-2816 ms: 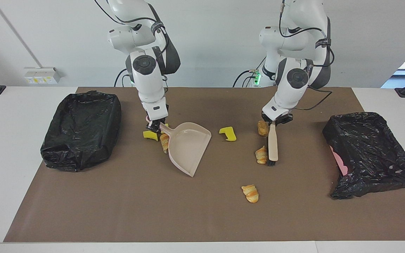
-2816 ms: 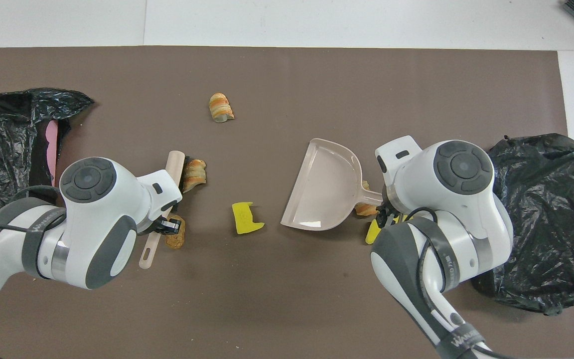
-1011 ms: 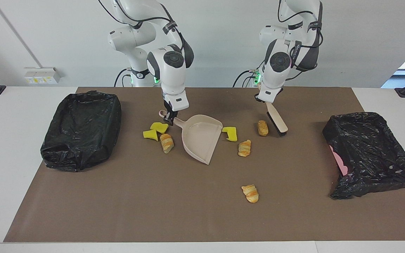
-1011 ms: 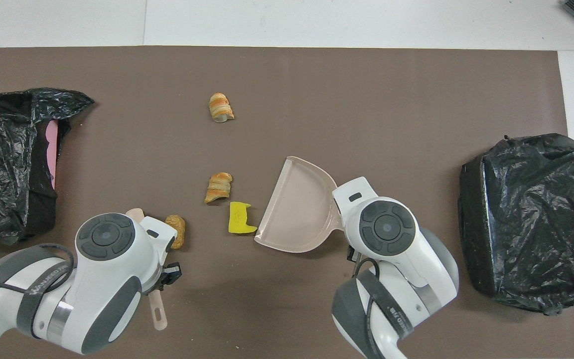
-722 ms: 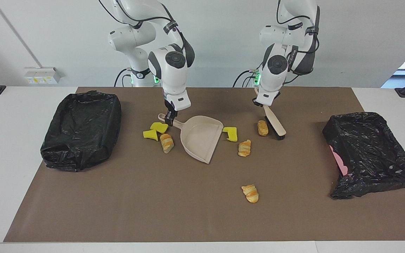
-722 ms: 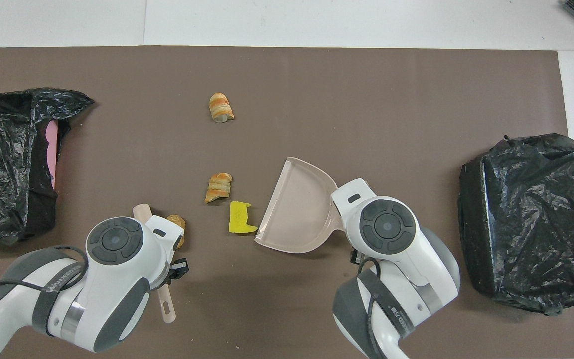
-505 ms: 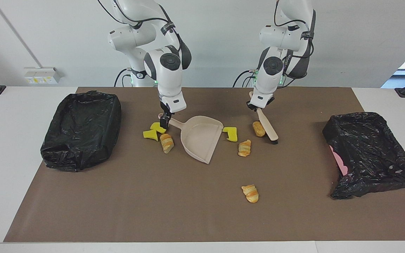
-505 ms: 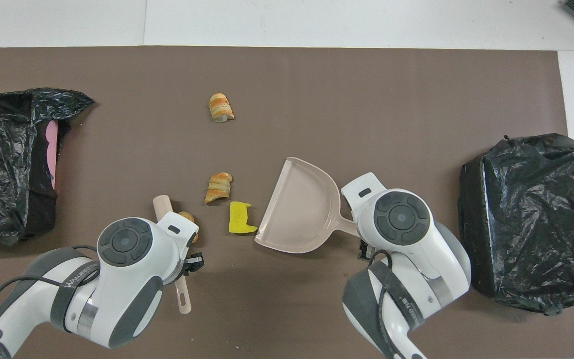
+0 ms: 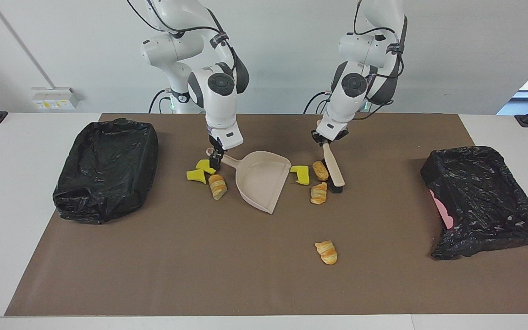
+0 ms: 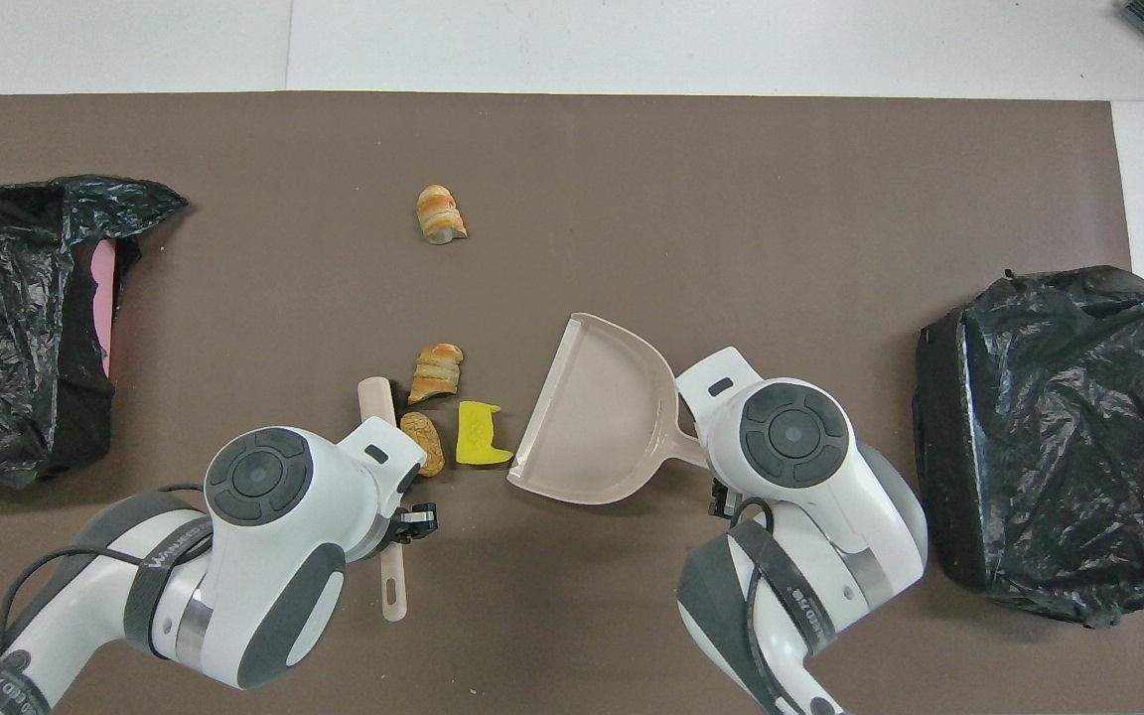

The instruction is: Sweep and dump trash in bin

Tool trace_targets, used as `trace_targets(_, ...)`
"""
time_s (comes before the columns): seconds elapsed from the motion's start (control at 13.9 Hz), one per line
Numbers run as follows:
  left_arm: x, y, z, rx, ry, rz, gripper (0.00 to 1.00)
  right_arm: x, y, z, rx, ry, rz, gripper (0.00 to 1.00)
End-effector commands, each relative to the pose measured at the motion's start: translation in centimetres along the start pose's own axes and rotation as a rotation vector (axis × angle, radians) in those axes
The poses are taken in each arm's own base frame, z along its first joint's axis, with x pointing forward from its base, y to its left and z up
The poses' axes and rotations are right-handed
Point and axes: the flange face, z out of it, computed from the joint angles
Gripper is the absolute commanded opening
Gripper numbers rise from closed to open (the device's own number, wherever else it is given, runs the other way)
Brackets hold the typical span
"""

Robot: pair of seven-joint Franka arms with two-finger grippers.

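The left gripper (image 9: 326, 140) grasps a brush (image 9: 332, 168) beside a roll (image 9: 320, 170). The right gripper (image 9: 216, 158), at the dustpan (image 9: 261, 181) handle; grip unclear.

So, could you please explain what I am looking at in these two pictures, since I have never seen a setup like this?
These are two robot arms standing at one end of a table, each ending in a two-finger gripper. One picture looks at them from across the table. The other looks down from above their own end, so the sides swap.

The left gripper is shut on a brush, whose bristles are on the brown mat beside a roll. The right gripper is at the handle of the dustpan, which rests empty on the mat.

Scattered around are yellow sponge pieces and more rolls. A black-bagged bin sits at each end.
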Motion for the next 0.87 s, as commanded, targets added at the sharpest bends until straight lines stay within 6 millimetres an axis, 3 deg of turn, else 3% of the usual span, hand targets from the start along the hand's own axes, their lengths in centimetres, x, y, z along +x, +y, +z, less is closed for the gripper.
trace_targets(0.0,0.4,0.7,0.0,-0.018,-0.004,0.045,0.00,-0.1,-0.1,0.2,0.004,0.024,-0.010,0.49)
trace_targets(0.14,0.4,0.6,-0.1,-0.019,-0.006,0.045,0.00,0.3,-0.4,0.2,0.003,0.025,-0.016,0.02)
trace_targets(0.79,0.4,0.6,0.0,-0.014,-0.012,0.050,0.00,0.9,-0.2,-0.2,-0.004,0.027,-0.094,0.00)
